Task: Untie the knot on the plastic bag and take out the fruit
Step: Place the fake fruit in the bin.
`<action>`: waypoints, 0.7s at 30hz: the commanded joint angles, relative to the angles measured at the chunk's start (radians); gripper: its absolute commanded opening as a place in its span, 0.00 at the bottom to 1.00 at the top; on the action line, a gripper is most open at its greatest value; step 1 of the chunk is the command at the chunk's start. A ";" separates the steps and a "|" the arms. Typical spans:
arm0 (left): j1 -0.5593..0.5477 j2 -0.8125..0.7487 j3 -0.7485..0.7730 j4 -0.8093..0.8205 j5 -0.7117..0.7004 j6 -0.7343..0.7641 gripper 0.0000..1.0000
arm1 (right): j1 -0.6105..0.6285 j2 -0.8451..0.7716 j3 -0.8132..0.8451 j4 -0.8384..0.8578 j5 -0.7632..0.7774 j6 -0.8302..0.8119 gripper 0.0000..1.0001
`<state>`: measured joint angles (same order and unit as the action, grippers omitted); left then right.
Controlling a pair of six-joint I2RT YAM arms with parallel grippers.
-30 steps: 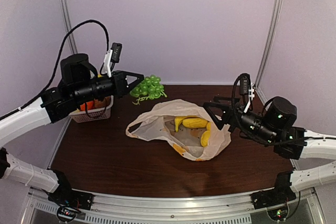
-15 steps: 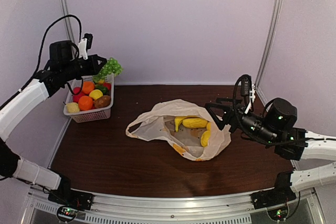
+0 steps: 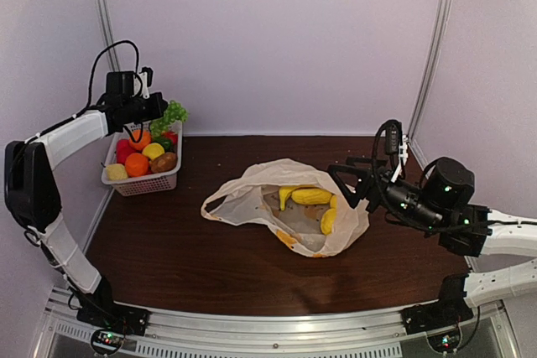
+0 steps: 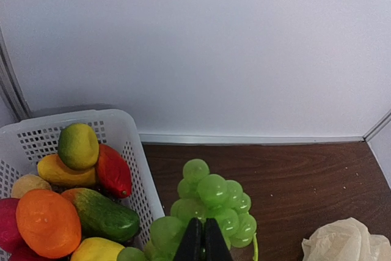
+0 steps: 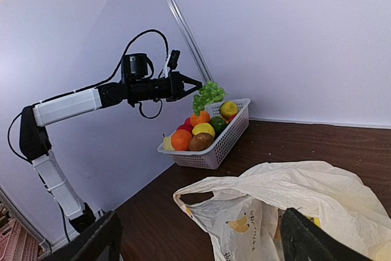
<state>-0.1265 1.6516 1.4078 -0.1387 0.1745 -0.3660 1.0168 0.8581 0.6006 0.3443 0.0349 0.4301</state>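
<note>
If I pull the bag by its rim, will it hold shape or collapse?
The bag looks thin and crumpled, so it will probably flop and stretch rather than lift as one piece. Its mouth sags open, so the rim likely folds under a push. The bananas inside may weigh one end and slide when it tilts.

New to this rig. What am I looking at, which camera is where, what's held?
A left arm and a right arm are bolted at the table's near edge. One picture looks down from above and behind them; the other two come from cameras on the wrists. The left hand is shut on green grapes, in the air by the white basket of toy fruit. The right hand is open and empty beside the plastic bag, which lies open on the table with yellow bananas inside.
</note>
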 commanded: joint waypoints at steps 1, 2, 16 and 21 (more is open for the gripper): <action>0.025 0.097 0.101 0.102 -0.088 -0.028 0.00 | 0.000 0.000 -0.027 0.012 0.007 0.021 0.90; 0.025 0.122 0.122 0.102 -0.104 -0.029 0.00 | 0.000 -0.002 -0.031 0.016 0.007 0.025 0.90; 0.035 0.383 0.364 0.073 -0.299 0.055 0.00 | -0.001 0.025 -0.040 0.014 0.016 0.039 0.91; 0.043 0.422 0.401 0.045 -0.335 0.091 0.00 | 0.000 0.022 -0.038 0.006 0.027 0.041 0.91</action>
<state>-0.1001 2.0499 1.7592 -0.1051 -0.1040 -0.3252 1.0164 0.8780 0.5632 0.3550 0.0364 0.4603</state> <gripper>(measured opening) 0.010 0.907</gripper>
